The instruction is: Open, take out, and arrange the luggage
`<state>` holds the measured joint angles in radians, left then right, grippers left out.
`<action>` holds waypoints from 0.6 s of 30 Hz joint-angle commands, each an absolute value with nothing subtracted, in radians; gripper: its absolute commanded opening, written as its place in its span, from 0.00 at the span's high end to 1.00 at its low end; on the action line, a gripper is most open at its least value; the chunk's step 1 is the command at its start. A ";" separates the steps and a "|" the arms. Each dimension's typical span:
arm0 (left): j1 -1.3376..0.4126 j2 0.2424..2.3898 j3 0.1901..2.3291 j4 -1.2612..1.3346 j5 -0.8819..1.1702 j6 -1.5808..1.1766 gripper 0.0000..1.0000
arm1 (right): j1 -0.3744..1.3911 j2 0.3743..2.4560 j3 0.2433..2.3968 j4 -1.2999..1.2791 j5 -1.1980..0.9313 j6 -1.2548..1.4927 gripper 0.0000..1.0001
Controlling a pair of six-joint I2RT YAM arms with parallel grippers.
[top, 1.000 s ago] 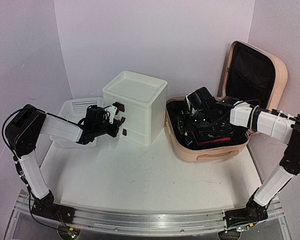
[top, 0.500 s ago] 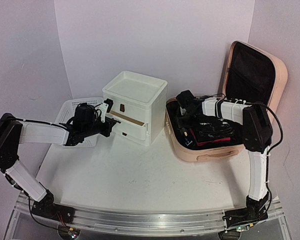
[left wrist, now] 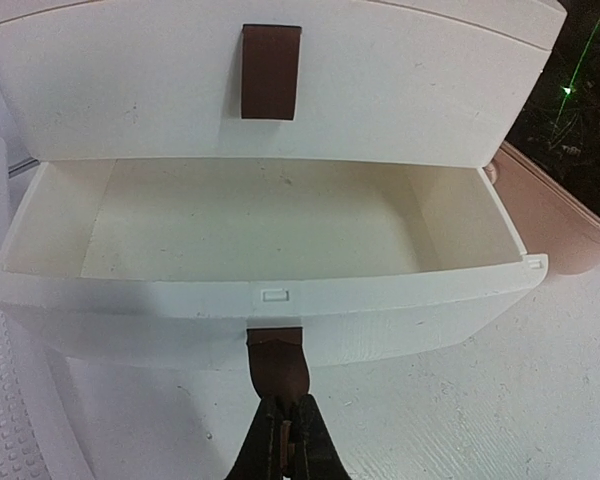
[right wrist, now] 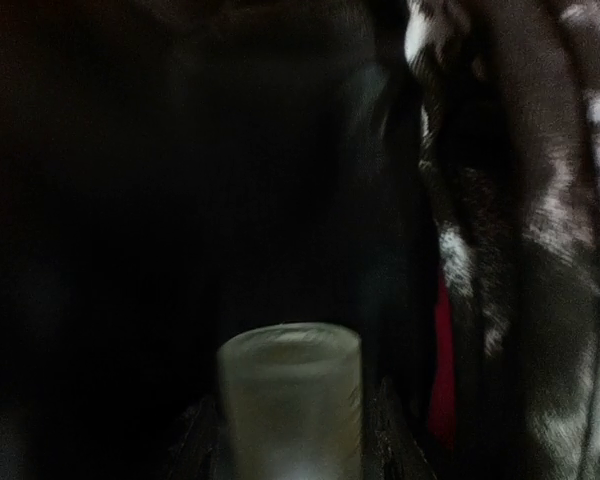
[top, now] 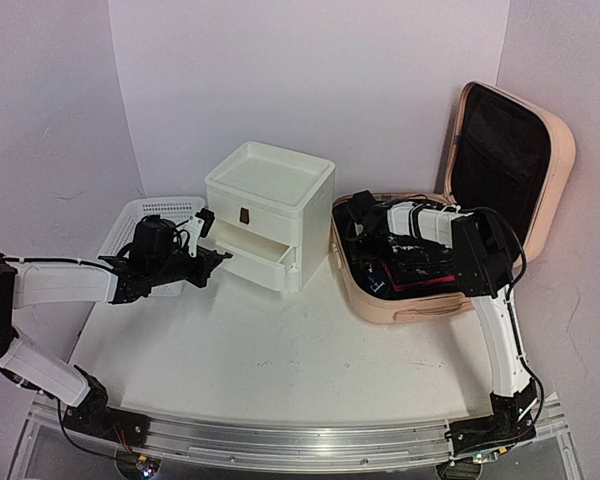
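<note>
A mesh basket (top: pixel 140 215) is seen just left of the left jaws, which are pressed shut on the brown tab (left wrist: pixel 277 362) of the middle drawer (left wrist: pixel 265 300), drawn out of the white drawer box (top: pixel 270 190). Right of that box the luggage (top: pixel 420 302) is laid open on the desk (top: pixel 280 360), its lid (top: pixel 558 150) upright. The right jaws are set inside the luggage on either side of a frosted cylinder (right wrist: pixel 290 400); whether it is gripped cannot be told.

Overhead view wide; 2 wrist views close — drawer (left wrist: pixel 380 310), luggage (top: pixel 420 303).
</note>
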<state>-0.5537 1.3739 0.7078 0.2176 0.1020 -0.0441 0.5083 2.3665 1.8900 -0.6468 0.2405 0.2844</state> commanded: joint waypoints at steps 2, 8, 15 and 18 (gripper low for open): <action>-0.557 1.341 0.707 0.234 0.120 -0.050 1.00 | 0.503 2.406 1.938 -0.647 0.247 0.272 0.49; -0.557 1.373 0.730 0.230 0.136 -0.052 1.00 | 0.502 2.309 1.889 -0.635 0.223 0.251 0.73; -0.557 1.387 0.733 0.231 0.138 -0.055 1.00 | 0.502 1.928 1.643 -0.445 0.133 0.222 0.85; -0.557 1.391 0.733 0.230 0.142 -0.060 1.00 | 0.503 1.789 1.504 -0.308 -0.026 0.203 0.84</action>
<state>-0.5537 1.3861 0.7044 0.2073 0.1215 -0.0532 0.5018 2.0411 1.5944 -0.5331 0.1448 0.2321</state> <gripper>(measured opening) 0.028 0.362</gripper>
